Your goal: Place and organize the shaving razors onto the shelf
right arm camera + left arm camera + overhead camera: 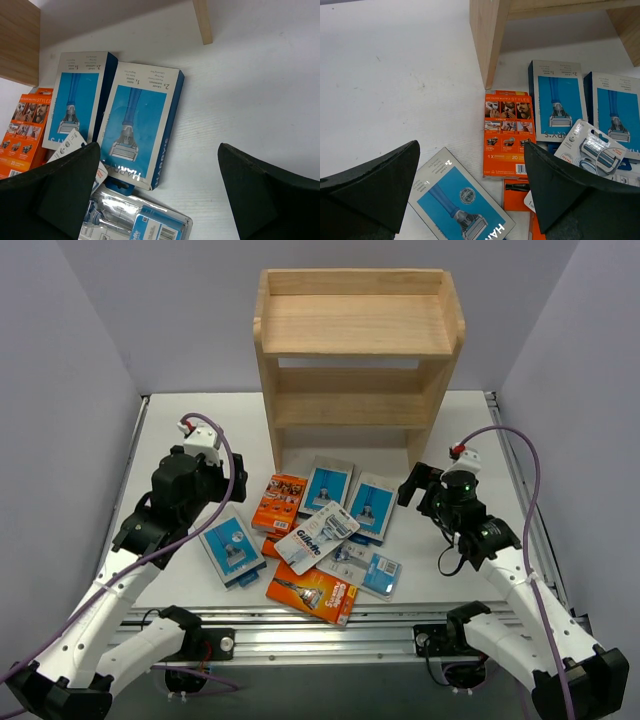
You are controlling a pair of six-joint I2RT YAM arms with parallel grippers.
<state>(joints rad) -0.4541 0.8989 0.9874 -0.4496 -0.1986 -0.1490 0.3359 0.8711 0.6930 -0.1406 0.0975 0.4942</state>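
1. Top view: shelf [355, 325] at the far middle of the table [180, 430], open front turned toward the arms, probably so packs can go straight in. No pack visible on any tier. All razor packs [317, 536] lying flat on the table just before the shelf, partly overlapping, between the two arms and so within reach of either. Left jaws spread, near a lone blue box [231, 550] at the heap's left edge. Right jaws spread too, by the heap's right side, holding nothing.
2. Left wrist view: left jaws wide apart and empty, framing the blue box [457, 205] and an orange box [506, 132] flat on the table below. Seemingly lined up for a first pick. Foot of the shelf [487, 35] beyond.
3. Right wrist view: right jaws spread wide, nothing pinched. Two blue boxes [137, 122] side by side beneath, with a clear blister card [135, 220] just beside them. Wide spread probably meant to span a flat box. Task judged not yet begun.
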